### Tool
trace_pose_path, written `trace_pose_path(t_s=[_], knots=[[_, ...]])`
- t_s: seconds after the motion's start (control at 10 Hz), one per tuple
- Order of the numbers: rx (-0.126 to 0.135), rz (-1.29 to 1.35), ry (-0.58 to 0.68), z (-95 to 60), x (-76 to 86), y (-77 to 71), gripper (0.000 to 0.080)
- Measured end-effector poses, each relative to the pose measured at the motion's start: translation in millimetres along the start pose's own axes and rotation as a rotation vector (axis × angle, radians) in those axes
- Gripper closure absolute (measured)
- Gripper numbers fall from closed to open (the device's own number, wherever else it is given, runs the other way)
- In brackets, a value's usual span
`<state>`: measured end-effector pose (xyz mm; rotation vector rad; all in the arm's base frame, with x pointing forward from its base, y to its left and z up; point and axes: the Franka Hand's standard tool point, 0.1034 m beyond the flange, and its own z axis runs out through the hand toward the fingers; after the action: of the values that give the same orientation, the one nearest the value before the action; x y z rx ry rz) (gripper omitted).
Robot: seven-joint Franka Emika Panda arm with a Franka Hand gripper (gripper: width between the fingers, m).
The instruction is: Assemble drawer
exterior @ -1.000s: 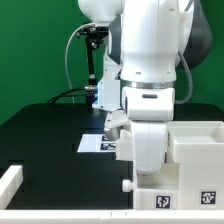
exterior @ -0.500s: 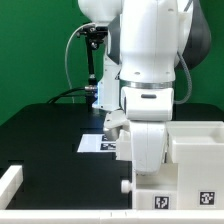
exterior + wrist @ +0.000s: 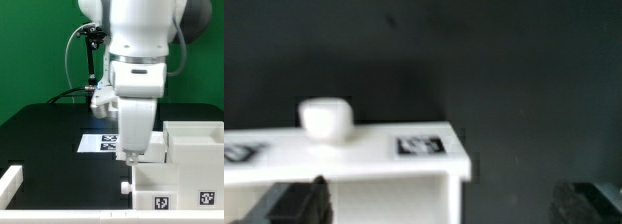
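Black tabletop (image 3: 45, 130) and green backdrop fill the exterior view, where the arm partly hides its gripper. Only the wrist view shows the fingertips (image 3: 295, 203) spread apart, straddling the glossy white, tagged drawer (image 3: 185, 160) near the exterior view's right.

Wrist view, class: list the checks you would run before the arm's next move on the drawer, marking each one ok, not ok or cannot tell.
1. Gripper open: ok, its fingers stand wide apart.
2. Knob in sight: ok, it stands upright on the white tray box.
3. Gripper centred over the knob: not ok, the knob is much nearer one finger.
4. Gripper free of any part: cannot tell, the fingertips are out of frame.
5. Casing clear of the arm: cannot tell, the arm hides its near edge.
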<state>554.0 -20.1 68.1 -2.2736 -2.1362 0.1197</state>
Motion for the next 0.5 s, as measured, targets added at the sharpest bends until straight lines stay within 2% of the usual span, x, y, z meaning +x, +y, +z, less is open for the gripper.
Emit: trace_pose_path(t_s=[0.3,0.5], knots=[[0.028,0.004,0.067,27.4,-37.6,5.0,0.0151],[0.039,0.042,0.136,40.9,-50.0,2.6,0.0151]])
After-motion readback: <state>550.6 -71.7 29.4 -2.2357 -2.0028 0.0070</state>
